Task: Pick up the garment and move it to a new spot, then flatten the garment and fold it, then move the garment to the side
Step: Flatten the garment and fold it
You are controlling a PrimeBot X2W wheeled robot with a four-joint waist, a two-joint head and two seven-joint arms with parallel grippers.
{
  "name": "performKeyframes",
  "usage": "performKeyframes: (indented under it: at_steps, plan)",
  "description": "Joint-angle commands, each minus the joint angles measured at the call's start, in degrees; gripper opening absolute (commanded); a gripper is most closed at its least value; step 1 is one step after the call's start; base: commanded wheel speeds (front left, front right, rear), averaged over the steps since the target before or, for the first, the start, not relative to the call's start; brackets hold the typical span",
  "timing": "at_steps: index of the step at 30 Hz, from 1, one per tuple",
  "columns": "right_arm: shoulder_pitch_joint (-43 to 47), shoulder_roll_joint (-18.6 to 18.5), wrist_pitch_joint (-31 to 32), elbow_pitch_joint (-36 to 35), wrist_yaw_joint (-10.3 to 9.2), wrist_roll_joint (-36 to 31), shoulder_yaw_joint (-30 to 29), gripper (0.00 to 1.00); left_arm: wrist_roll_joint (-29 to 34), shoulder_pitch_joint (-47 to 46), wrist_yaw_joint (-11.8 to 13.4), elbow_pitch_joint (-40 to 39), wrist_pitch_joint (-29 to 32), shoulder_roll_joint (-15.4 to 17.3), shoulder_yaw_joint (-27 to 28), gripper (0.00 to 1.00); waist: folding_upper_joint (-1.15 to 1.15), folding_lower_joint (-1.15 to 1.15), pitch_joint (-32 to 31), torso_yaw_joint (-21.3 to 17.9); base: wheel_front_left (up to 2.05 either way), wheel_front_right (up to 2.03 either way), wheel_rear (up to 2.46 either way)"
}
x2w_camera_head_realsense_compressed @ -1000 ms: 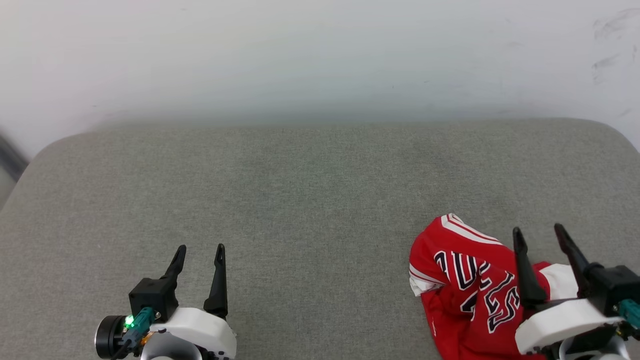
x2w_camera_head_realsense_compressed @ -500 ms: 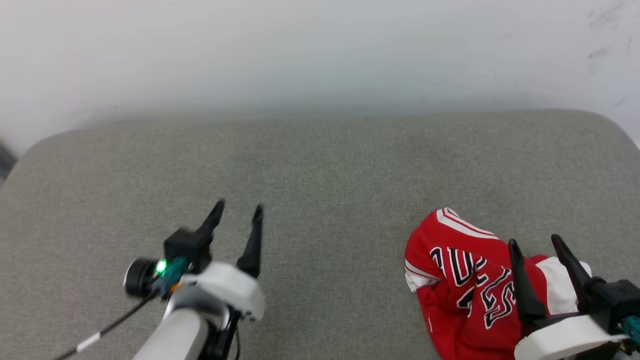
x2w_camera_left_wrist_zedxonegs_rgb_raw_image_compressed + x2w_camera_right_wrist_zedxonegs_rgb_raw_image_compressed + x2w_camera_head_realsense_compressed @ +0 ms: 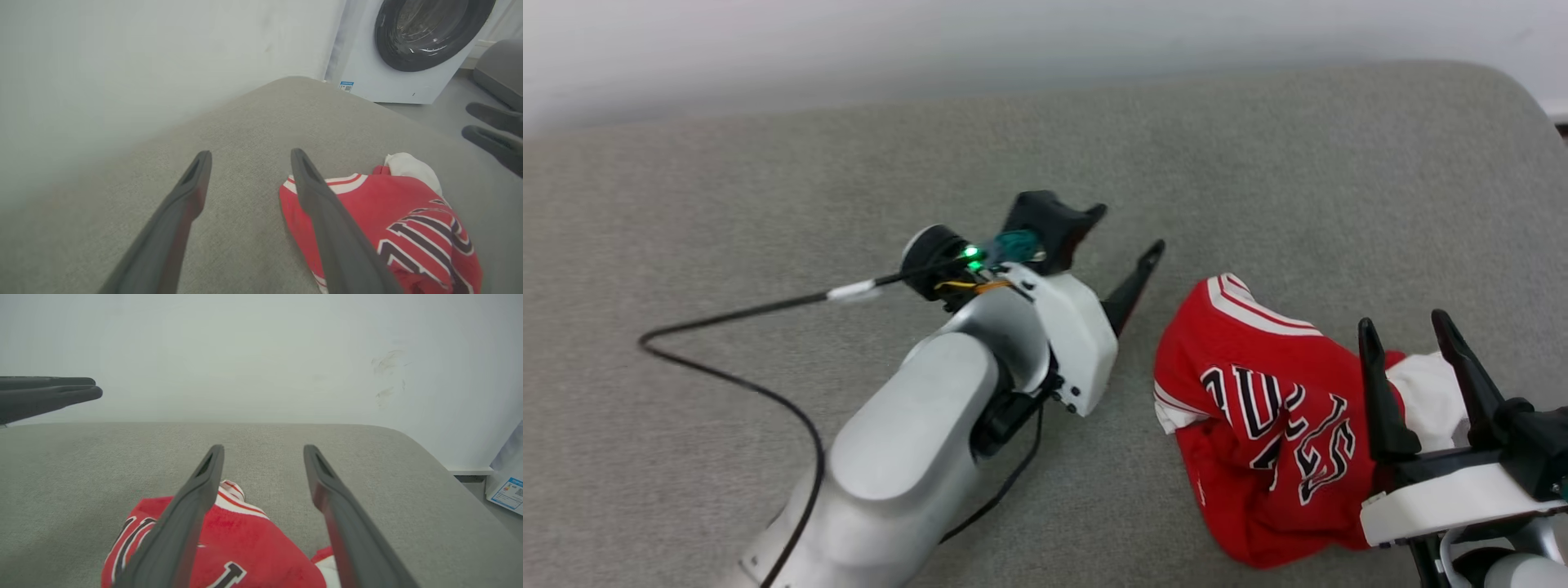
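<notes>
**Two open grippers flank a crumpled jersey**

Seen from my head camera, the garment, a red jersey with white sleeves and black, white-edged lettering, lies bunched in a heap on the near right part of the grey cushion. Its creased letters face up. The right gripper hangs over the heap's right side, where a white sleeve shows. Its two dark fingers are spread well apart with nothing between them. The left gripper reaches in across the cushion from the left, its fingers likewise parted and empty, one tip just beside the jersey's striped trim. I cannot say for sure whether that tip touches the cloth; in the left wrist view the finger overlaps the red edge. A black cable loops over the cushion beside the left arm. A pale wall runs behind the cushion. In the left wrist view, a white washing machine stands past the cushion's far corner.
</notes>
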Motion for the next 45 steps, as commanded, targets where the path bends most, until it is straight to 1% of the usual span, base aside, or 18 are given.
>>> performKeyframes:
  at_steps: [1, 5, 7, 10, 13, 16, 17, 18, 19, 20, 21, 27, 30, 32, 35, 38, 41, 45]
  plan:
    - [-0.85, 0.11, -0.58, 0.18, -0.04, 0.21, 0.02, 1.0, -0.49, -1.03, -0.66, 1.28, 1.37, -0.24, -0.88, 1.0, 0.0, 0.0, 2.47, -2.0, 0.0, 0.0, 0.0]
    - [-1.78, 0.12, -1.5, 1.15, -0.04, 0.9, 0.16, 1.0, -2.85, -3.93, -2.32, 6.12, 7.18, -1.69, -5.67, 1.0, 0.0, 0.0, 4.71, -3.4, 0.0, 0.0, 0.0]
    - [-2.33, 0.12, -2.19, 1.46, -0.04, 1.2, 0.31, 1.0, -4.37, -5.12, -2.6, 8.29, 10.19, -2.22, -8.35, 1.0, 0.0, 0.0, 5.83, -3.84, 0.0, 0.0, 0.0]
    - [-2.78, 0.12, -2.71, 2.1, -0.04, 1.7, 0.71, 1.0, -7.3, -6.64, -2.68, 10.93, 14.35, -2.34, -12.9, 1.0, 0.0, 0.0, 7.31, -4.46, 0.0, 0.0, 0.0]
    - [-3.39, 0.11, -3.22, 2.62, -0.04, 1.97, 1.02, 1.0, -10.68, -8.18, -2.71, 13.48, 18.48, -1.65, -17.16, 1.0, 0.0, 0.0, 8.39, -4.91, 0.0, 0.0, 0.0]
    - [-3.72, 0.12, -3.49, 3.25, -0.04, 2.39, 1.24, 1.0, -14.27, -8.41, -2.73, 16.8, 23.96, -1.13, -21.38, 0.99, 0.0, 0.0, 9.02, -5.28, 0.0, 0.0, 0.0]
    - [-3.84, 0.11, -3.56, 3.44, -0.04, 2.38, 1.25, 1.0, -15.01, -8.37, -2.73, 17.87, 25.77, -0.91, -22.79, 0.5, 0.0, 0.0, 9.12, -5.37, 0.0, 0.0, 0.0]
    - [-3.98, 0.11, -3.6, 3.58, -0.04, 2.57, 1.34, 1.0, -15.65, -8.63, -2.73, 18.59, 26.56, -0.64, -23.8, 0.27, 0.0, 0.0, 9.22, -5.46, 0.0, 0.0, 0.0]
    - [-4.15, 0.12, -3.7, 3.67, -0.04, 2.7, 1.49, 1.0, -16.32, -8.82, -2.73, 19.12, 26.55, -0.62, -24.34, 0.0, 0.0, 0.0, 9.28, -5.53, 0.0, 0.0, 0.0]
    - [-4.3, 0.12, -3.81, 3.74, -0.04, 2.72, 1.58, 1.0, -16.89, -8.97, -2.74, 19.69, 26.92, -0.65, -25.12, 0.0, 0.0, 0.0, 9.3, -5.6, 0.0, 0.0, 0.0]
    - [-4.38, 0.12, -3.87, 3.87, -0.04, 2.77, 1.61, 1.0, -17.02, -9.4, -2.64, 20.05, 26.07, -0.54, -25.43, 0.0, 0.0, 0.0, 9.26, -5.64, 0.0, 0.0, 0.0]
    - [-3.67, 0.1, -3.28, 4.23, -0.04, 2.3, 0.45, 1.0, -15.0, -13.79, -2.21, 21.83, 15.35, -0.07, -23.46, 0.0, 0.0, 0.0, 7.19, -4.16, 0.0, 0.0, 0.0]
    - [-3.26, 0.1, -3.01, 4.05, -0.04, 1.8, 0.01, 1.0, -14.01, -14.74, -1.49, 20.82, 10.03, -0.22, -22.35, 0.0, 0.0, 0.0, 5.58, -2.62, 0.0, 0.0, 0.0]
    - [-3.01, 0.1, -2.6, 3.74, -0.04, 1.62, -0.29, 1.0, -13.33, -15.27, -0.54, 19.64, 7.01, 0.73, -21.46, 0.0, 0.0, 0.0, 4.52, -1.42, 0.0, 0.0, 0.0]
    - [-2.25, 0.1, -2.08, 3.35, -0.04, 1.19, -0.45, 1.0, -12.65, -14.51, 1.6, 17.07, 3.25, 3.35, -19.9, 0.0, 0.0, 0.0, 2.74, 0.36, 0.0, 0.0, 0.0]
    - [-1.74, 0.09, -1.61, 2.79, -0.04, 1.15, -0.83, 1.0, -12.63, -11.83, 4.37, 12.75, 0.54, 6.54, -18.35, 0.0, 0.0, 0.0, 1.17, 2.04, 0.0, 0.0, 0.0]
    - [-0.94, 0.09, -1.0, 2.19, -0.04, 1.06, -1.09, 1.0, -13.54, -7.8, 8.09, 7.19, -0.83, 11.1, -16.31, 0.0, 0.0, 0.0, -0.19, 3.64, 0.0, 0.0, 0.0]
    - [-0.4, 0.09, -0.44, 1.65, -0.04, 0.81, -0.72, 1.0, -16.34, 1.26, 13.64, -0.3, -1.0, 17.73, -13.49, 0.0, 0.0, 0.0, -1.32, 5.15, 0.0, 0.0, 0.0]
